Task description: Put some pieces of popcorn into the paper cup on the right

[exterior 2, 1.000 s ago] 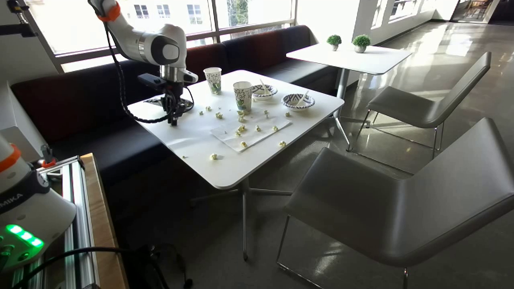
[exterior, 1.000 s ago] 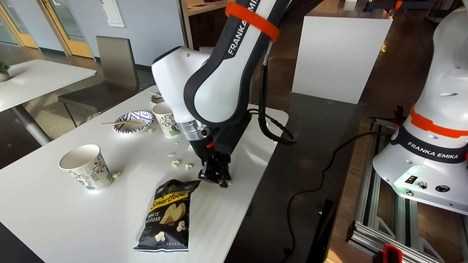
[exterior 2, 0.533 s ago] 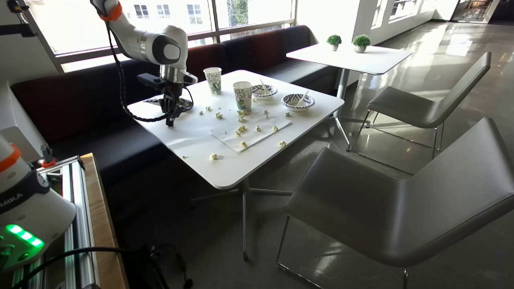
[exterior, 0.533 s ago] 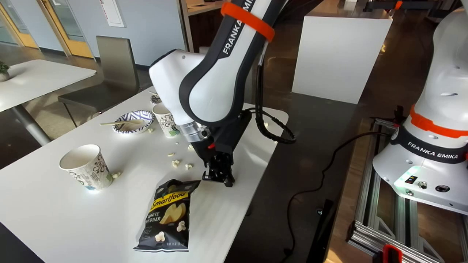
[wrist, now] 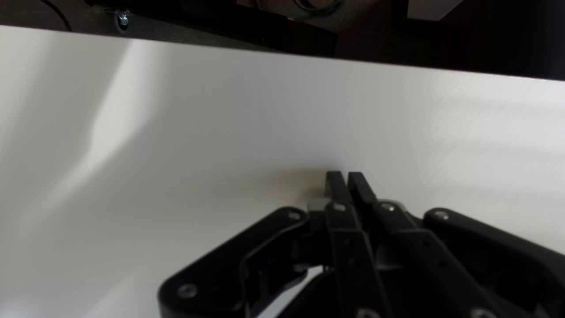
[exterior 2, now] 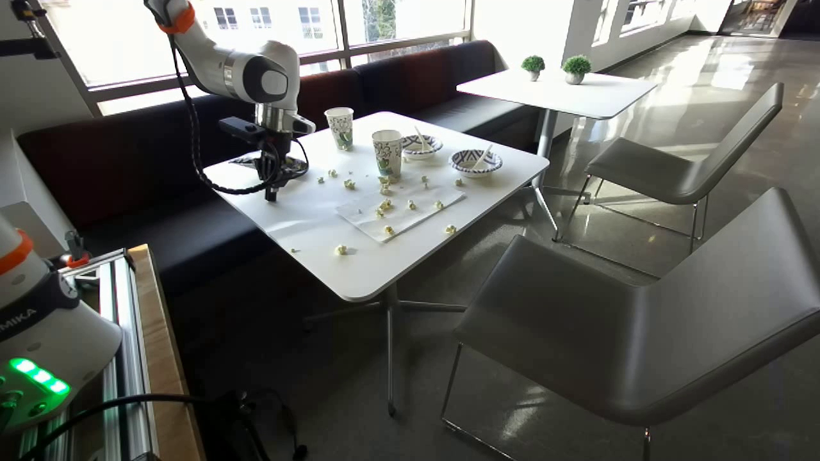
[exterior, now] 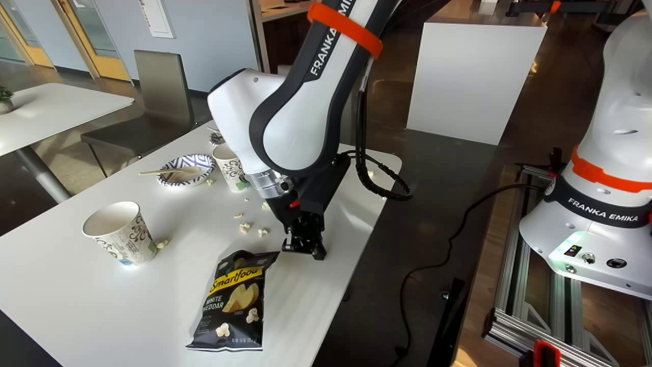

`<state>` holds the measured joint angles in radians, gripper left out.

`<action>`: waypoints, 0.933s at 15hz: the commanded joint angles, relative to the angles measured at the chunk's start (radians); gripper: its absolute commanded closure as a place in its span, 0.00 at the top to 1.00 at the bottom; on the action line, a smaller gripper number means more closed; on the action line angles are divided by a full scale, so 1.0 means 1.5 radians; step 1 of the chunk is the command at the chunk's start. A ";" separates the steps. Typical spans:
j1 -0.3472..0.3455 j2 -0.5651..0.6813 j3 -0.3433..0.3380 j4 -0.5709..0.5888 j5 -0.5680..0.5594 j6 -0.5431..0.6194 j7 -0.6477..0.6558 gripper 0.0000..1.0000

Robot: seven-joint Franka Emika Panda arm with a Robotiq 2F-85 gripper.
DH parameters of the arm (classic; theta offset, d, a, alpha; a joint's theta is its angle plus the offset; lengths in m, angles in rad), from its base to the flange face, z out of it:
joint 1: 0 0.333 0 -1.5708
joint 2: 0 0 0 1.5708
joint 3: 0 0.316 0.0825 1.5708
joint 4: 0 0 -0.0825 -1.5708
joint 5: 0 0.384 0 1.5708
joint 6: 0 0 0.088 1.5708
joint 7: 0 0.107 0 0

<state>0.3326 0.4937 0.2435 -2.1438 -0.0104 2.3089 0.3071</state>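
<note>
Pieces of popcorn (exterior 2: pixel 349 184) lie scattered on the white table (exterior 2: pixel 307 227), and several are on a white napkin (exterior 2: pixel 359 218). More popcorn (exterior: pixel 245 228) lies left of my gripper (exterior: pixel 320 255) in an exterior view. The patterned paper cup on the right (exterior: pixel 233 171) stands upright near the bowls, also in an exterior view (exterior 2: pixel 387 153). A similar left cup (exterior: pixel 122 234) stands apart. My gripper (wrist: pixel 344 176) points down, tips close to the table, its fingers nearly together with a thin gap. No popcorn shows between them; a tiny hidden piece cannot be ruled out.
A black-and-yellow snack bag (exterior: pixel 234 303) lies beside the gripper. Patterned bowls with utensils stand beyond the cups, one bowl (exterior: pixel 186 171) and another (exterior 2: pixel 476 163). The table's edge (wrist: pixel 282 54) runs close to the gripper.
My gripper has shifted slightly right in an exterior view, and its fingers look closer together. A pale bit beside the fingertips a second ago no longer shows. The last half second shows almost no motion.
</note>
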 commanded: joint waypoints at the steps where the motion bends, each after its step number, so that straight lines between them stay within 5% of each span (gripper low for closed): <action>1: 0.008 0.014 -0.006 0.011 0.015 -0.011 -0.013 0.06; 14: 0.017 -0.007 -0.004 0.000 0.007 -0.001 -0.009 0.01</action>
<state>0.3395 0.4926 0.2438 -2.1433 -0.0104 2.3089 0.3055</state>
